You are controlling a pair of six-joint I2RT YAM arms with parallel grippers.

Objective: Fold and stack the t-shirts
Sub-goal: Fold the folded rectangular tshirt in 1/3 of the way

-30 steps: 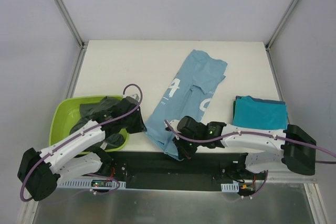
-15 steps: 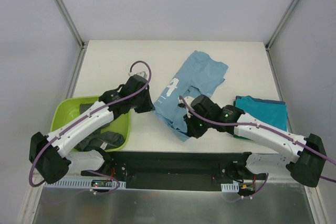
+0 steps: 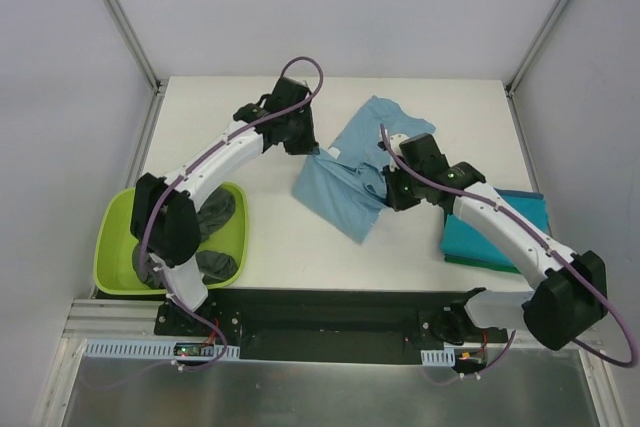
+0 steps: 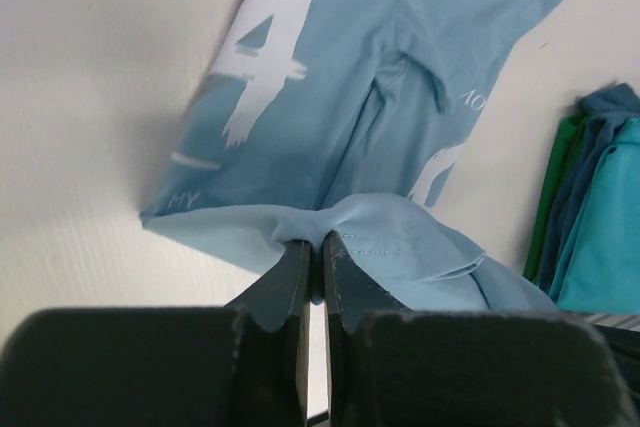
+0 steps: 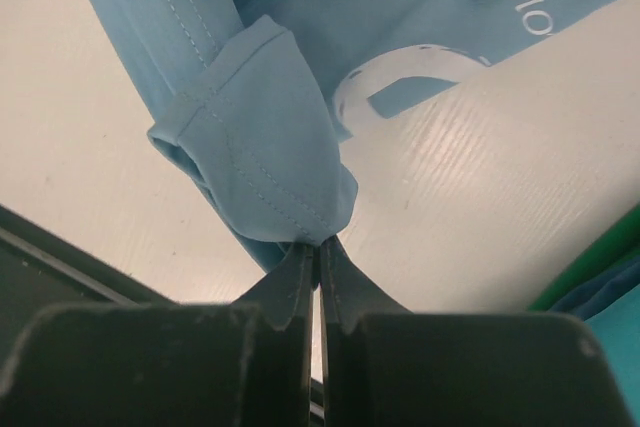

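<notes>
Where your left gripper point(image 4: 315, 245) comes together, you can see its two dark fingers clenched on a bunched edge of the light blue short-sleeved cloth t-shirt with white printed marks point(image 4: 330, 97). The pinched cloth puffs up just ahead of the fingertips. Beyond that fold, the rest of the shirt lies spread on the white tabletop point(image 4: 90, 77), with a large white "4" ahead and to the left of the fingers and the small letters "MY" closer in. Off to the right of this gripper sits the folded teal cloth t-shirt point(image 4: 610, 217), with darker blue and green edges showing along its side, clear of the blue cloth. Your right gripper point(image 5: 318, 247) is likewise clamped on the same blue shirt, its fingers pressed together on a stitched, hemmed fold that bulges just ahead of them. Past that fold you see a curved white print, then bare table, and the teal cloth lies at the gripper's lower right. From above, the two grippers hold opposite sides of the shirt, and a plain blue panel runs from between them back toward the arm bases. Well behind your left gripper, near that arm's base, the lime-green plastic tub point(image 3: 110, 237) holds crumpled dark grey t-shirts point(image 3: 215, 212).
</notes>
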